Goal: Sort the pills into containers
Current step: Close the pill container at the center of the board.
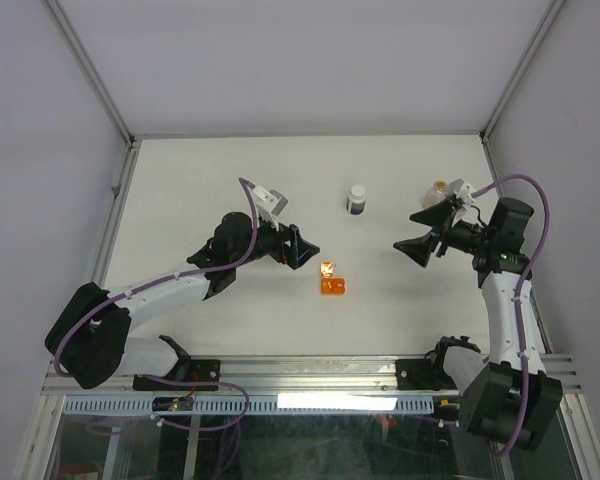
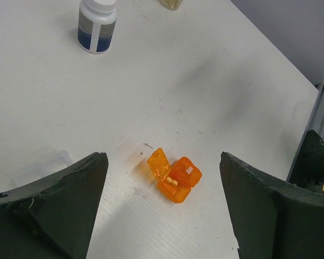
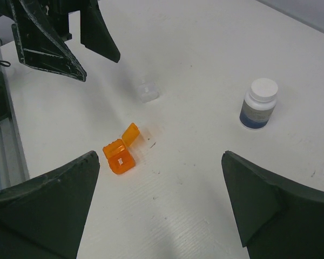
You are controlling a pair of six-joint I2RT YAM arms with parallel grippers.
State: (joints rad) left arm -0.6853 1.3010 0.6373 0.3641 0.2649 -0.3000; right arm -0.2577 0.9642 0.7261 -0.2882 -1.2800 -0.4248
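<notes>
A stubby translucent orange container (image 1: pixel 332 286) lies mid-table with one lid flipped open. In the left wrist view (image 2: pixel 182 181) two tiny tan pills (image 2: pixel 171 183) sit in its open compartment. It also shows in the right wrist view (image 3: pixel 119 159). A white bottle with a dark band (image 1: pixel 357 199) stands behind it, capped (image 2: pixel 97 24) (image 3: pixel 258 103). A small clear vial (image 3: pixel 147 91) sits near the left gripper. My left gripper (image 1: pixel 302 250) is open and empty, just left of the orange container (image 2: pixel 162 162). My right gripper (image 1: pixel 418 232) is open and empty, well to its right (image 3: pixel 161 159).
Another small clear vessel with tan contents (image 1: pixel 440 188) stands at the back right, beside the right wrist; its bottom edge shows in the left wrist view (image 2: pixel 170 4). White walls with metal rails bound the table. The left gripper's fingers (image 3: pixel 48 43) show in the right wrist view.
</notes>
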